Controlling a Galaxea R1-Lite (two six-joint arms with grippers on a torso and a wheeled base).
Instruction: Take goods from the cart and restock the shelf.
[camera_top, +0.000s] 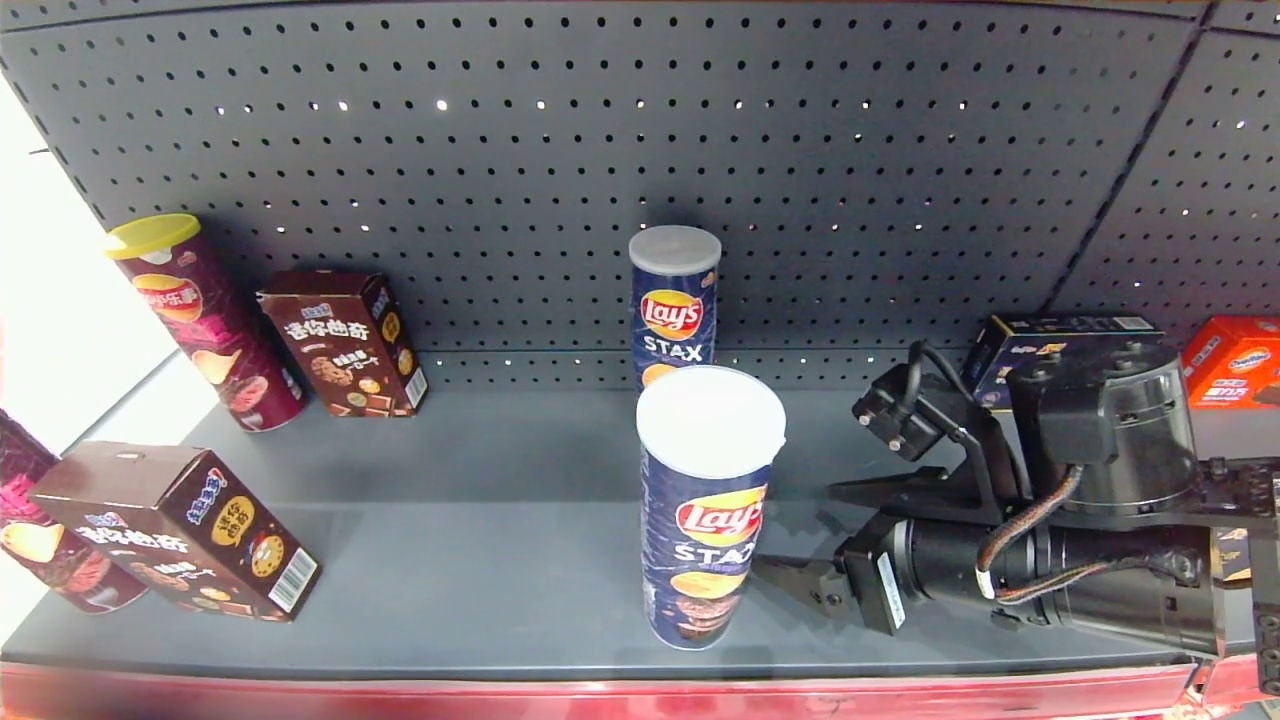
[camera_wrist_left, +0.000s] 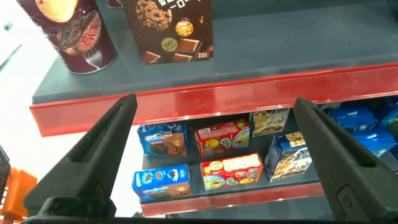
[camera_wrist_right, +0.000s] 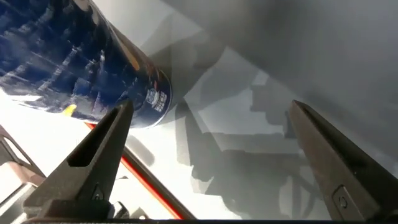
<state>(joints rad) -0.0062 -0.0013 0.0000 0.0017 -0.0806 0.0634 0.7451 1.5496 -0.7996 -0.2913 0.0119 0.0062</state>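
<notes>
Grey steel shelf (camera_top: 480, 560) with a pegboard (camera_top: 800, 150) behind it carries the goods in the head view. The front blue can (camera_top: 708, 520) stands upright near the shelf's middle, its long axis vertical and its white lid up. At its 12 o'clock, close to the pegboard, the rear blue can (camera_top: 673, 305) stands the same way with a grey lid. The right claw (camera_top: 792, 528) lies at the front can's 3 o'clock, just beside its lower half. Its two fingers are spread and point toward 9 o'clock, and they do not grip the can. Toward 10 o'clock stand a maroon can (camera_top: 205, 320) with a yellow lid and a brown cookie box (camera_top: 345, 340). A second brown box (camera_top: 175, 530) stands at 9 o'clock. A dark blue box (camera_top: 1060, 340) and an orange box (camera_top: 1235, 360) sit at 2 o'clock.

From the left wrist, the left claw (camera_wrist_left: 214, 106) is spread wide before the shelf's red lip (camera_wrist_left: 249, 93), holding nothing. Small boxes (camera_wrist_left: 224, 155) fill the shelf below.

From the right wrist, the spread fingers (camera_wrist_right: 99, 155) frame bare shelf. The front blue can's base is close beside one fingertip, and I cannot tell whether they touch.
</notes>
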